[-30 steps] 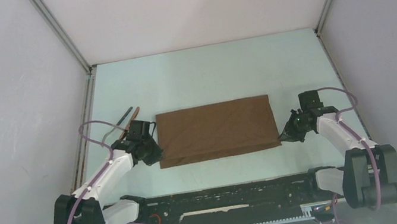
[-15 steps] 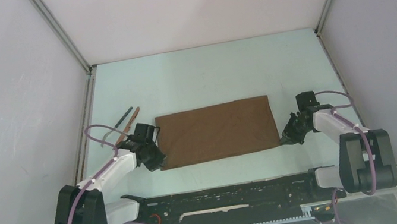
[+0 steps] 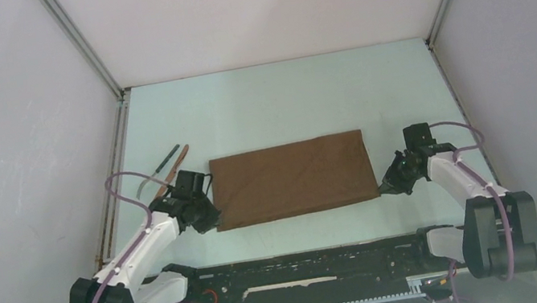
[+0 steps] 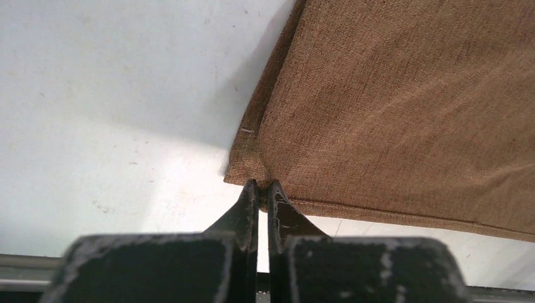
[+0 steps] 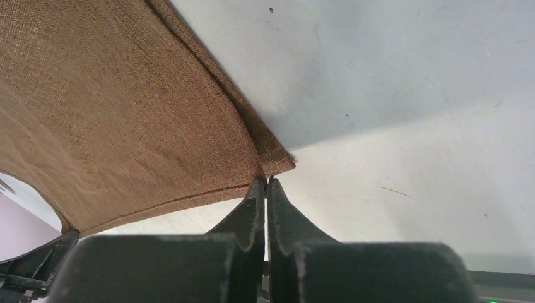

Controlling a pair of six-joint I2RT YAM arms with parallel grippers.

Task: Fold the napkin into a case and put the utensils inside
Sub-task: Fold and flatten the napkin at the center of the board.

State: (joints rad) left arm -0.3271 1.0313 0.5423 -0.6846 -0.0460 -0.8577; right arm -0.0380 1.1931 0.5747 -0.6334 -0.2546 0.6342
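The napkin [image 3: 294,178] lies at the middle of the pale tabletop [image 3: 282,100], folded into a wide brown rectangle whose long sides run from 9 o'clock to 3 o'clock. Its far long edge lies flat.

The left tool [image 3: 211,221] sits at the napkin's 7 o'clock corner. In the left wrist view its jaws are pressed together, with only a hairline gap, and the corner of the cloth is pinched between the fingertips [image 4: 250,192]. The cloth rises from that corner and throws a shadow on the tabletop beneath it.

The right tool [image 3: 386,186] sits at the napkin's 5 o'clock corner. Its jaws are likewise pressed narrow on the cloth just inside the corner, and the very tip of the corner pokes out beside the fingertips [image 5: 277,192]. Here too the cloth is raised off the tabletop, with a shadow under its edge.

The utensils [image 3: 169,161] lie on the tabletop at about 10 o'clock from the napkin, apart from it and just beyond the left arm. The two slim pieces lie side by side, slanting toward 1 o'clock: the fork [image 3: 158,171] lies on the outer side and the reddish-brown knife-shaped piece [image 3: 177,162] nearer the napkin.
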